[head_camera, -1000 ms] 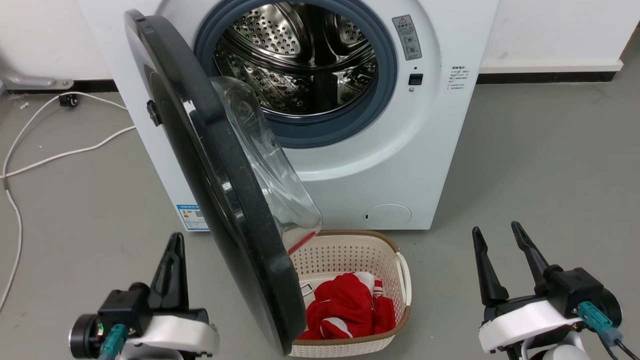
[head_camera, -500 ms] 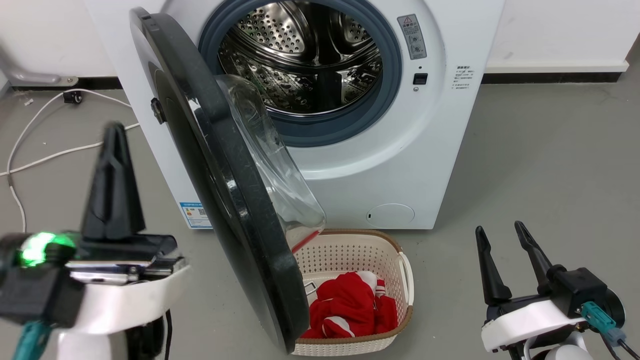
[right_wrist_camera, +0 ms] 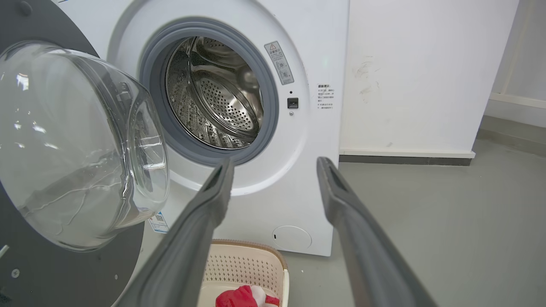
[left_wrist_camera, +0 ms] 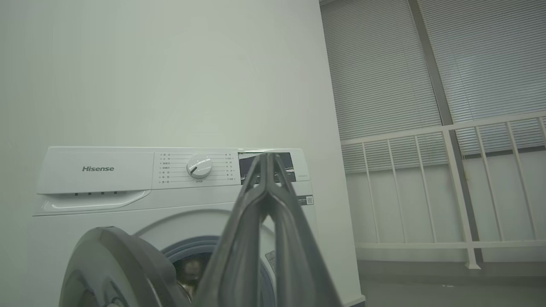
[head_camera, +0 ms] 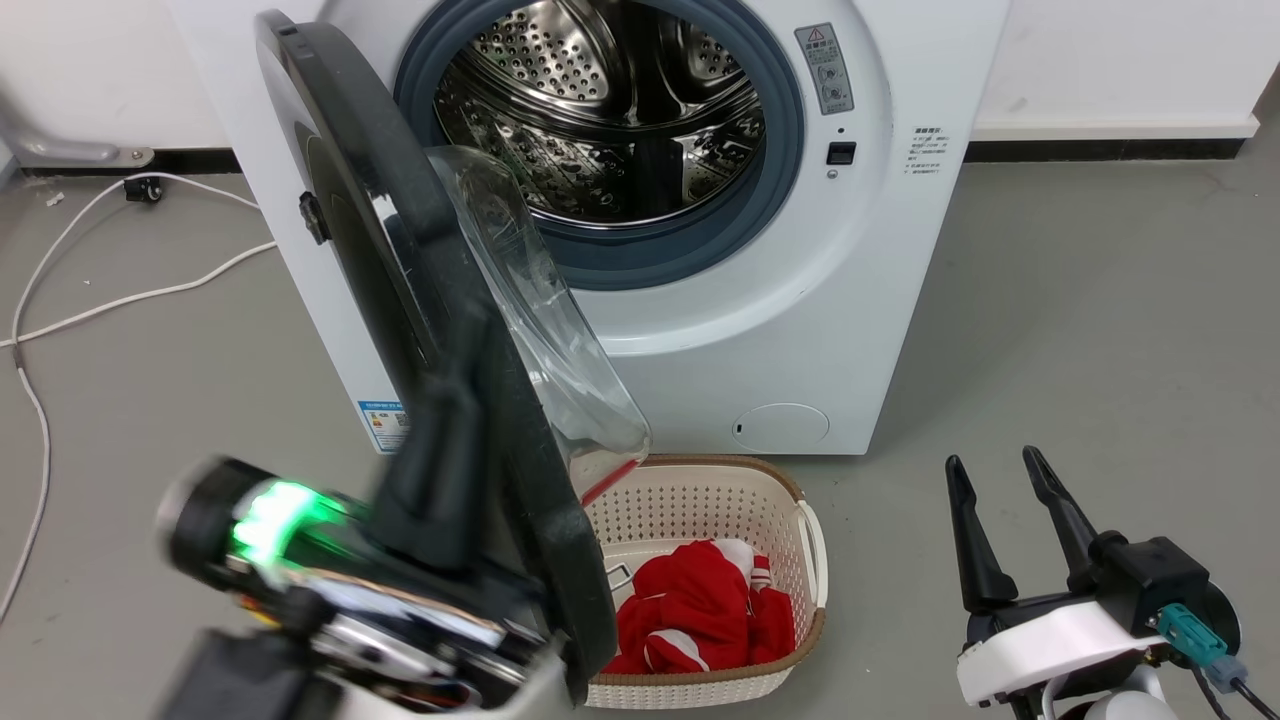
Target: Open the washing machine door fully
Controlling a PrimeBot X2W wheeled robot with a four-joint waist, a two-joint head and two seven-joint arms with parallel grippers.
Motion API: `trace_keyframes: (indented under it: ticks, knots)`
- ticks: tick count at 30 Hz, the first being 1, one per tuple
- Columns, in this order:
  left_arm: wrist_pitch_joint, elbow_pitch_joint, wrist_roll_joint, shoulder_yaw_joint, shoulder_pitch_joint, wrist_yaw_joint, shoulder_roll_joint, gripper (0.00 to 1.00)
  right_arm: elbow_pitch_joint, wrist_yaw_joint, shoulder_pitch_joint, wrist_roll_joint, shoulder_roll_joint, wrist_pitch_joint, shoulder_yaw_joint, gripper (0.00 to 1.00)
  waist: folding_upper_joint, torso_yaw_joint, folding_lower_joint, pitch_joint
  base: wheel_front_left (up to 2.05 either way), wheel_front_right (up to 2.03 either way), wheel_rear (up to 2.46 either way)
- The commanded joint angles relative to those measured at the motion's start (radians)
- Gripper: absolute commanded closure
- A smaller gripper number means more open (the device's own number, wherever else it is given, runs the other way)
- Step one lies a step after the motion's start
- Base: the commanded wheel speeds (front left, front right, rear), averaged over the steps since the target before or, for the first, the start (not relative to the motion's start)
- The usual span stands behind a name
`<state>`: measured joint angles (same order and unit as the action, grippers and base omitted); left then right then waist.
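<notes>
Blur smears left tool point(head_camera: 462, 350) by washing machine door point(head_camera: 400, 190); its wrist view shows it pressed together; right tool point(head_camera: 992, 460) spread.

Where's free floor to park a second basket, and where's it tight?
Free: the grey floor right of the washing machine, between the laundry basket and the open right claw. Left of the machine is bare too, apart from a white cable. Tight: under the door, where the basket sits and the shut left claw crowds its outer side.
</notes>
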<state>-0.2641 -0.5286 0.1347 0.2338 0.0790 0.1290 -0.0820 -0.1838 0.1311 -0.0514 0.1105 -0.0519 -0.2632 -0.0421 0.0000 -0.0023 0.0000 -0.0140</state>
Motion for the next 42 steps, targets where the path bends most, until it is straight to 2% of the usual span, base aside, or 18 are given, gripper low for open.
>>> trace_keyframes:
  ticks: [1,9,14,20,29,42]
  knots:
    - [-0.001,0.016,0.007,0.016,-0.024,0.001,-0.009,1.0,-0.001,-0.001,-0.009,0.006,0.003,-0.002,-0.001,0.0,0.0,0.0,0.0,0.0,0.0,0.0,0.0]
    - [0.01,0.202,0.034,0.232,-0.169,0.001,-0.111,1.0,-0.016,-0.001,0.003,0.01,0.003,-0.002,-0.013,0.0,0.0,0.008,0.0,-0.002,0.0,0.0,0.0]
    - [0.024,0.334,0.04,0.307,-0.228,0.001,-0.125,1.0,-0.021,-0.001,0.01,0.016,0.003,-0.002,-0.013,0.0,0.0,0.016,0.0,-0.002,0.0,0.0,0.0]
    - [0.009,0.464,0.053,0.28,-0.212,-0.036,-0.091,1.0,-0.028,-0.001,0.011,0.027,0.003,-0.002,-0.018,0.0,0.0,0.018,0.0,-0.002,0.0,0.0,0.0]
    - [-0.003,0.499,0.034,0.219,-0.137,-0.078,-0.044,1.0,-0.034,-0.001,0.022,0.031,0.003,-0.002,-0.015,0.0,0.0,0.017,0.0,0.007,0.0,0.0,0.0]
    - [-0.001,0.528,0.018,0.178,-0.118,-0.075,-0.021,1.0,-0.05,-0.001,0.02,0.062,0.003,-0.002,-0.035,0.0,0.0,0.013,0.0,0.015,0.0,0.0,0.0]
